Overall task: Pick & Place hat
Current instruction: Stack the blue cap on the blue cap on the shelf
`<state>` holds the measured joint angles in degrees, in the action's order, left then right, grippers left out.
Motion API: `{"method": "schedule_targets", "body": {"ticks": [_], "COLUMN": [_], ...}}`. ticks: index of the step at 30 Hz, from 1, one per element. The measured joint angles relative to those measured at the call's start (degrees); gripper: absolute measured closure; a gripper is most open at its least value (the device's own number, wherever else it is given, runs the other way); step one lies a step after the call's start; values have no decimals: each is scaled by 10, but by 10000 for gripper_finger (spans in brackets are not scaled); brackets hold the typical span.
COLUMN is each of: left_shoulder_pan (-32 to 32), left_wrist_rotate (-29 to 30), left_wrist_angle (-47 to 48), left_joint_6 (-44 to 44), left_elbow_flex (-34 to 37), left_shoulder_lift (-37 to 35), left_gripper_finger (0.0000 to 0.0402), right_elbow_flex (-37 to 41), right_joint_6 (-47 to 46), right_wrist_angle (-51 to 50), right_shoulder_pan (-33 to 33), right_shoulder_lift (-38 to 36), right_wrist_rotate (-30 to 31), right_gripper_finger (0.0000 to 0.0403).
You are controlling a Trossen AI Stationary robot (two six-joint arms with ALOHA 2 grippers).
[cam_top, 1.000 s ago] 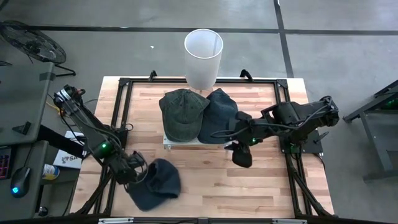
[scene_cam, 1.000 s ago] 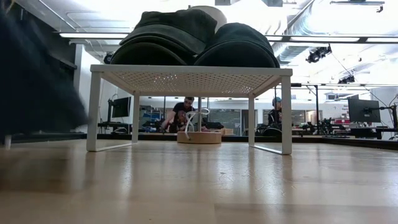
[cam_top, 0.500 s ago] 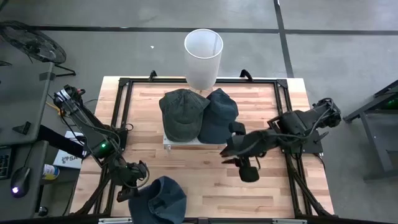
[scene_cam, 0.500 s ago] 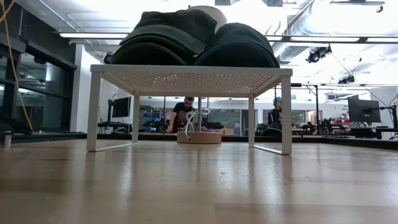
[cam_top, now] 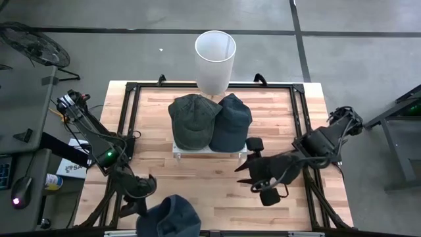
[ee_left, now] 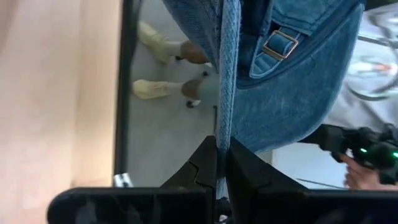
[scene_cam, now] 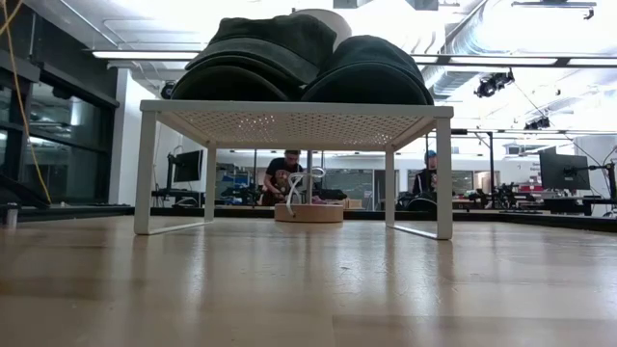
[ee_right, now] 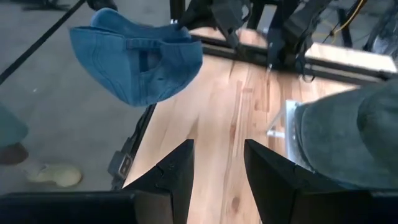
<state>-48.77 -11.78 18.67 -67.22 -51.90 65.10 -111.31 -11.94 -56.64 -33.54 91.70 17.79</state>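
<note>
In the high view my left gripper (cam_top: pixel 143 195) is shut on a blue denim cap (cam_top: pixel 168 216) at the table's near edge; part of the cap hangs past that edge. The right wrist view shows the same cap (ee_right: pixel 137 59) lifted off the wood, with its back strap opening showing. My right gripper (cam_top: pixel 259 185) is open and hovers over bare wood, nearer than the white rack (cam_top: pixel 177 150) and touching nothing. A green cap (cam_top: pixel 193 118) and a dark blue cap (cam_top: pixel 230 122) rest side by side on the rack's top. My left gripper pinches a stitched edge of the denim cap (ee_left: pixel 226 124) between its two fingers (ee_left: pixel 203 163). The edge shows lengthwise in the left wrist view. The cap is lifted clear, its crown and buckled back strap (ee_left: pixel 280 42) reaching away from the fingers over the floor beyond the table.
A white bucket (cam_top: pixel 215 52) stands at the table's far edge, behind the rack. A black frame (cam_top: pixel 128 131) borders the table. Bare wood lies between the rack and the near edge. A person's shoes (ee_left: pixel 152 89) show on the floor by the near edge.
My left gripper has carried the denim cap toward the table's near edge, so that it now overhangs it; it has left the low view. My right gripper has drawn back from the rack toward the near edge.
</note>
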Motion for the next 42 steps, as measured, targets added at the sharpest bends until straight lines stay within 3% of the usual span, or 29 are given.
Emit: {"method": "schedule_targets", "body": {"ticks": [15, 24, 34, 42], "left_shoulder_pan": [0, 0, 6, 48], "left_wrist_rotate": [-44, -41, -1, -44], "left_wrist_angle": [-106, -117, -133, -193], "left_joint_6": [29, 58, 101, 116], "left_elbow_flex": [0, 0, 0, 0], "left_shoulder_lift": [0, 0, 0, 0], "left_gripper_finger": [390, 390, 390, 390], "right_elbow_flex": [0, 1, 1, 1], "right_joint_6": [40, 165, 225, 276], "right_wrist_angle": [62, 169, 266, 290], "right_shoulder_pan": [-13, -13, -27, -53], "right_shoulder_lift": [65, 120, 134, 134], "right_wrist_rotate": [9, -4, -20, -56], "right_gripper_finger": [269, 269, 269, 269]}}
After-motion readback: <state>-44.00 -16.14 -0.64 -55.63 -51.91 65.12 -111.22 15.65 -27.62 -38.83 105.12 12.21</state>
